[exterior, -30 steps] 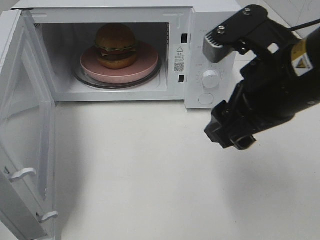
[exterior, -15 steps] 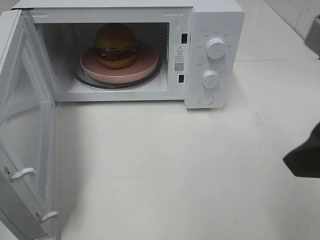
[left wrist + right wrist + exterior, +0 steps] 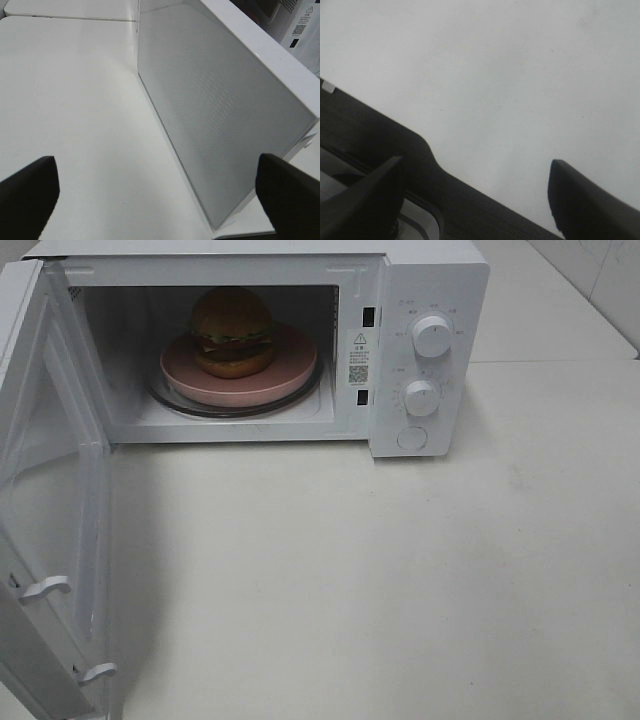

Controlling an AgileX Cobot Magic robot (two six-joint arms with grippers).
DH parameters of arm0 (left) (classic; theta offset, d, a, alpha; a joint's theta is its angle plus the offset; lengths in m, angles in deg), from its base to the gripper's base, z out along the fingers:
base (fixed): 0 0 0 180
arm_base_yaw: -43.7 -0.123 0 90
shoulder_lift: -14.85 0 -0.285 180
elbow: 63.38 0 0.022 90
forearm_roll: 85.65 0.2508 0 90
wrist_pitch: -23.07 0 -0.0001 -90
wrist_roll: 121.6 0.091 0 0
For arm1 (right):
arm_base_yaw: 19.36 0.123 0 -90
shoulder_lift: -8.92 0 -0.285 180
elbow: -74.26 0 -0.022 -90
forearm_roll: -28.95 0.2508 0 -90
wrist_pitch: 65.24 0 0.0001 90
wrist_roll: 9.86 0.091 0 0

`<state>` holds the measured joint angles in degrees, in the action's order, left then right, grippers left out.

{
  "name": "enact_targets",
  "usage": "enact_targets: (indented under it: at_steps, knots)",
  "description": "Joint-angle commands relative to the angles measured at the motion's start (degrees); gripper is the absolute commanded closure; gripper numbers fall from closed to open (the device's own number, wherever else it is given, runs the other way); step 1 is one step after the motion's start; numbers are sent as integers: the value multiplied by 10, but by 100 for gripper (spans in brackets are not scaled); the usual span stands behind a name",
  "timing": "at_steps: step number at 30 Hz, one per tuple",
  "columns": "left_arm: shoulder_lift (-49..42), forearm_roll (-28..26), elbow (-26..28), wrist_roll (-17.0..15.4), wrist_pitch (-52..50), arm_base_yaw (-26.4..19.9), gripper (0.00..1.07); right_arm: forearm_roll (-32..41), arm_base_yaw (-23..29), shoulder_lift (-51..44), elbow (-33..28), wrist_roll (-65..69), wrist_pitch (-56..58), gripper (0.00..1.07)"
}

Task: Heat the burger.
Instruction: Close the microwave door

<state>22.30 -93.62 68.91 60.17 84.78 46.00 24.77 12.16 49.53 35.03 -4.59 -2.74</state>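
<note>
**One of most things, two of a few**

One microwave (image 3: 430,280) stands on one worktop (image 3: 350,570). Inside the microwave there is one burger (image 3: 232,330), one pink plate (image 3: 292,368) and one glass turntable (image 3: 185,406). The microwave's front panel carries two dials, an upper knob (image 3: 432,336) and a lower knob (image 3: 421,397), and one round button (image 3: 411,438) below them. One door (image 3: 50,490) hangs from the microwave, bearing two latch hooks (image 3: 45,587). Two end effectors appear, in the wrist views only: the left end effector (image 3: 156,172) and the right end effector (image 3: 476,165), each showing two dark fingers.
</note>
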Motion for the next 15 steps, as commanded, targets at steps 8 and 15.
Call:
enact_targets:
  at_steps: [8, 15]
  knots:
    - [-10, -2, 1, 0, -6, 1, 7, -10, -156, -160, -66, -13, 3, 31]
    - [-10, -2, 1, 0, -6, 1, 7, -10, -219, -266, -70, -15, -19, 31]
